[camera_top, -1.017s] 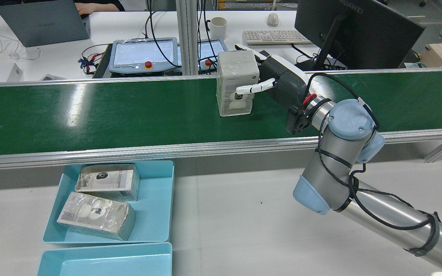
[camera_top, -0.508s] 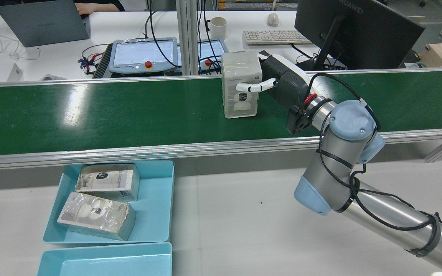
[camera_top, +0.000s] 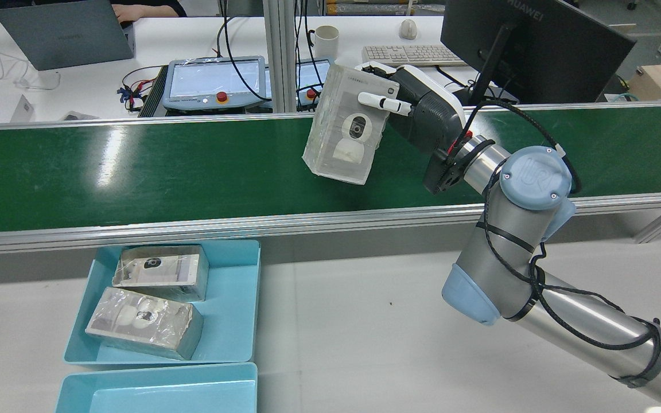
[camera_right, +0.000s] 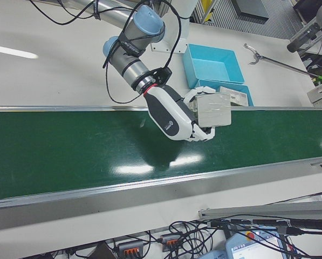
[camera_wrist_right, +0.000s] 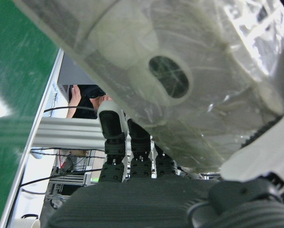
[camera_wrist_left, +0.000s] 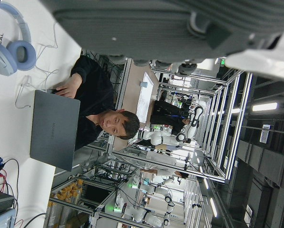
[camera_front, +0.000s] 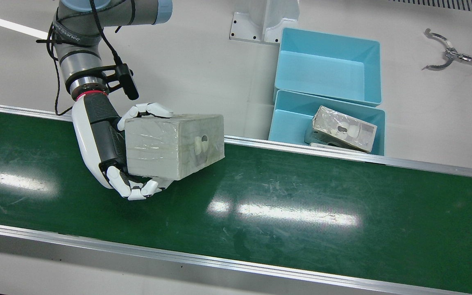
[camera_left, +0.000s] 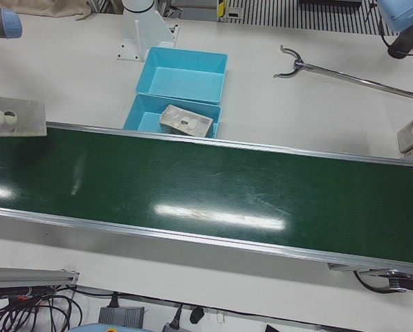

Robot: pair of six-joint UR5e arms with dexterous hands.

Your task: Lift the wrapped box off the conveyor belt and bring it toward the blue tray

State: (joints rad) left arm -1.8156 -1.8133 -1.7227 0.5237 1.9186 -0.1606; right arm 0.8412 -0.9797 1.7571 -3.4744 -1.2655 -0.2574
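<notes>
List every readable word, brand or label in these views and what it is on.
"HUAWEI": back of the monitor.
"HUAWEI": laptop lid, faint.
"UR": cap on the right arm's joint.
"UNIVERSAL ROBOTS": band on the right arm, partly readable.
Print on the wrapped box: too small to read.
Teach pendant screens: blurred.

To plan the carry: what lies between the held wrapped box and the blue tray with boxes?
In the front view, only the belt's metal rail and bare white tabletop separate wrapped box and blue tray.
</notes>
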